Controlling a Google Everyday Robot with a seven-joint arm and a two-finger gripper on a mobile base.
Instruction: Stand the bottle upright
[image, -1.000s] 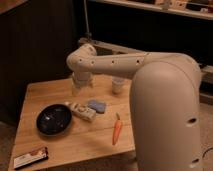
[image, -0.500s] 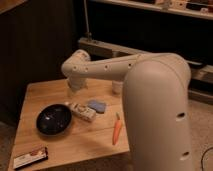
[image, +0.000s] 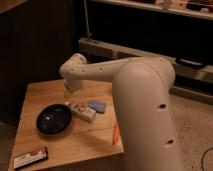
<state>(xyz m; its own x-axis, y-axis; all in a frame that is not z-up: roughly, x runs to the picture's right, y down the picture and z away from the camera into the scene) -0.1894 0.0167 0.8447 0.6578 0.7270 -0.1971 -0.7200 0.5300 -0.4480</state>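
The gripper (image: 72, 89) hangs from the arm's bent wrist above the wooden table (image: 40, 95), just behind the bottle (image: 83, 111). The bottle lies on its side between a black bowl (image: 53, 119) and a blue sponge (image: 97, 105) (a carrot (image: 116, 133) shows beside the arm, a packet (image: 30, 157) near the front corner).

Table (image: 42, 95) – blk bowl (image: 53, 119), blue sponge (image: 97, 105), carrot (image: 116, 134), pkt (image: 31, 157) front-left.

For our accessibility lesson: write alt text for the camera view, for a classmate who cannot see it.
A bottle lies on its side on a wooden table, between a black bowl and a blue sponge; the robot's end effector hangs close behind it. A carrot and a flat packet lie nearer the front.
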